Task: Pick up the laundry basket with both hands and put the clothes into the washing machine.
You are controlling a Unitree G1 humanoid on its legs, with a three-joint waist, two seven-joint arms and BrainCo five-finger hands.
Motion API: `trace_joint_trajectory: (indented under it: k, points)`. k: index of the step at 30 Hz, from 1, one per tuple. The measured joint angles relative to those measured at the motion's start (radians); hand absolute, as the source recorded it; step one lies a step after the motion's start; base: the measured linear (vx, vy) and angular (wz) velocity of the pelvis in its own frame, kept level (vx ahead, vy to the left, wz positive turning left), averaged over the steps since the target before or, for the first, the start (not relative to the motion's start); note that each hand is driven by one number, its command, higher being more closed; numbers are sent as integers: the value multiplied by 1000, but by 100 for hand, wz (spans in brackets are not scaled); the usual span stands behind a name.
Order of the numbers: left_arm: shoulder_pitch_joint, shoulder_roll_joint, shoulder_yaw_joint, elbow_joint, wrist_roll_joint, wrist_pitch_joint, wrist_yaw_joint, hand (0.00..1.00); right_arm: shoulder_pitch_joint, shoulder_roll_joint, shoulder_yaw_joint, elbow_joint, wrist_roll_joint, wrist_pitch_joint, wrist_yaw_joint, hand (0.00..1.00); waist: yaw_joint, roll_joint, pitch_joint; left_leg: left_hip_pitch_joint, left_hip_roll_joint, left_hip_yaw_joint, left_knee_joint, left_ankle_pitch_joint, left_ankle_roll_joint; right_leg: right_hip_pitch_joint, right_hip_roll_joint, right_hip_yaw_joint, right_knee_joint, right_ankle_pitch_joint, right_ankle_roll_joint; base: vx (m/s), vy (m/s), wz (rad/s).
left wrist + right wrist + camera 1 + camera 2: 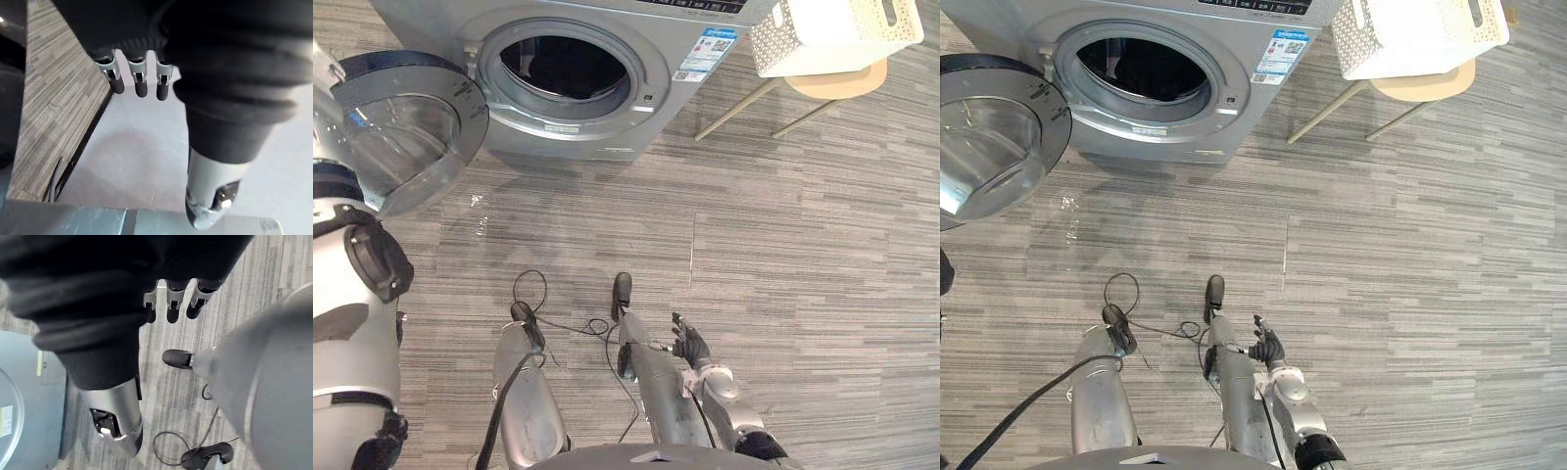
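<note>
A white perforated laundry basket stands on a round wooden stool at the far right, beside the grey washing machine. What the basket holds is hidden. The machine's round door is swung wide open to the left, and the drum opening is dark inside. My right hand hangs low over the floor, far from the basket, its fingers straight and holding nothing. In the left wrist view my left hand has relaxed straight fingers and is also empty.
Grey striped flooring stretches between me and the machine. The stool's thin legs angle out toward the machine's right corner. The open door juts out over the floor at the left.
</note>
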Motion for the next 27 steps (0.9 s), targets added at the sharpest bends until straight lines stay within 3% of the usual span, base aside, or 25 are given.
trace_joint_trajectory:
  k: [3,4,8,9,10,11,12,13,14,18,22,27]
  points:
    - [0,35,-8,0,110,21,-66,0,2,2,1,16,-2,1,8,0,1,-3,-1,1,0,-9,-21,20,-5,0,3,15,0,-6,7,42,-31,11]
    - [0,78,-10,0,189,36,-117,0,2,0,0,30,-19,2,18,0,7,-5,-1,3,9,-17,-28,33,-19,1,17,17,0,-6,8,44,-93,-2]
    - [0,142,-10,-2,283,54,-153,0,2,-4,11,32,-38,14,37,0,-1,-28,1,37,15,-14,-55,52,-38,17,31,38,0,-14,15,35,-92,-8]
    - [-1,144,-10,-7,292,54,-156,0,3,-4,11,32,-38,18,41,0,-4,-32,-1,38,15,-13,-59,57,-36,17,30,37,0,-30,23,6,-93,-3]
    - [-1,152,-10,-13,299,54,-158,0,-1,-3,12,32,-38,19,44,0,-10,-33,-1,42,23,-9,-89,76,-33,14,26,-17,0,-112,37,7,-108,-21]
    - [0,171,-4,-10,301,54,-158,0,-8,0,20,31,-38,19,48,0,0,-33,-2,54,49,10,-135,102,-34,-9,24,-68,74,-119,-37,72,-52,-29]
    - [1,182,3,-10,301,56,-158,0,-6,2,21,30,-38,18,53,0,2,-37,-4,55,58,10,-151,120,-45,-16,5,-77,143,-125,-56,113,16,-26]
    - [2,188,11,-9,301,59,-159,0,-3,5,22,32,-38,19,55,0,2,-47,-6,54,58,8,-152,129,-57,1,-15,-67,148,-130,-31,185,83,-26]
    - [9,220,45,-8,308,72,-163,0,-7,7,23,31,-39,19,66,0,16,-64,-9,52,77,7,-152,148,-76,21,8,-39,77,-101,0,154,-15,-24]
    - [12,239,78,-5,330,92,-171,0,-14,-11,16,10,-39,20,71,0,-1,-66,-9,52,92,9,-202,191,-101,34,39,-43,11,-59,-19,98,-81,-11]
    - [12,234,76,4,330,93,-198,0,1,-13,11,-14,-39,21,71,0,-13,-68,-8,48,103,6,-190,192,-104,37,48,-42,10,-55,-17,56,29,-2]
    - [1,236,38,-7,387,94,-224,0,35,-13,-15,-26,-40,22,73,0,9,-78,-11,-9,113,-38,-152,183,-101,18,55,-50,7,-53,-5,35,57,6]
